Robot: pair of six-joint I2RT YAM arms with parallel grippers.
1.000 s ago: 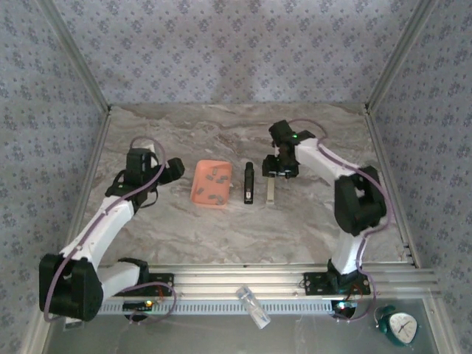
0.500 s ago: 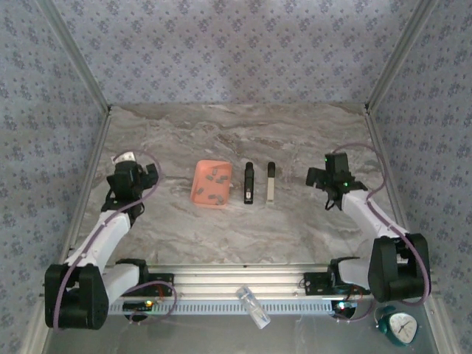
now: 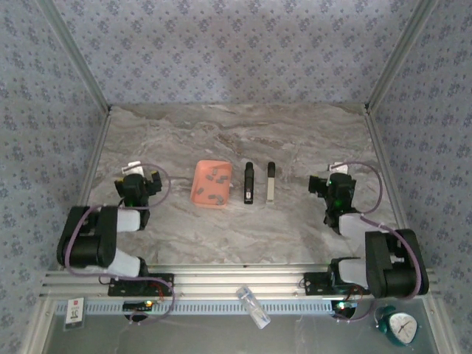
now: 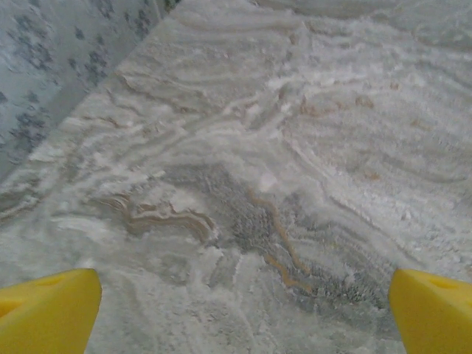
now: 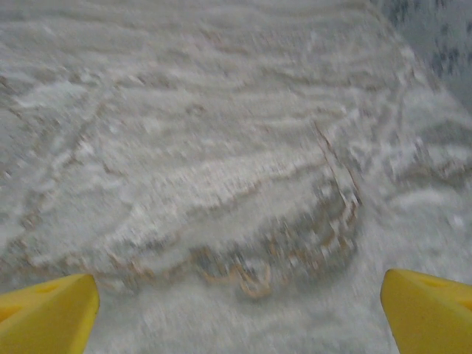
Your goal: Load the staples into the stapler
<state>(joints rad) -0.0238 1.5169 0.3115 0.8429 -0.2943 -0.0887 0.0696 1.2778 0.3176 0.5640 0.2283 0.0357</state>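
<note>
Marble table (image 3: pixel 221 129): grey-white veined top, with blue patterned panels on three sides.
Salmon-orange tray (image 3: pixel 197 189): lies left of centre, with its longer side running roughly near to far and skewed a little.
Staples (image 3: pixel 212 183): small dark grey strips lying loose inside the tray. They are scattered and point different ways.
Black stapler (image 3: pixel 249 182): lies flat on the marble just right of the tray, apart from it. Its long axis runs near to far, with a rounded black end toward the far wall and a lighter patch at the near end.
Pale bar (image 3: pixel 271 187): lies just right of the stapler, parallel to it and not touching. Its far tip is dark. Whether it belongs to the stapler cannot be told.
Left gripper (image 4: pixel 240 313): its yellow fingertips (image 4: pixel 48 310) sit in opposite lower corners of the wrist view, spread wide. Bare marble lies between them and nothing is held.
Left arm (image 3: pixel 110 228): folded back by its base, with its wrist well left of the tray.
Right gripper (image 5: pixel 240 313): its yellow fingertips (image 5: pixel 428 306) are spread just as wide over blurred bare marble, and it is empty.
Right arm (image 3: pixel 369 240): folded back by its base, with its wrist well right of the pale bar.
Near rail: a clear tube (image 3: pixel 253 306) lies on it, with a teal clock (image 3: pixel 402 326) at the right end.
</note>
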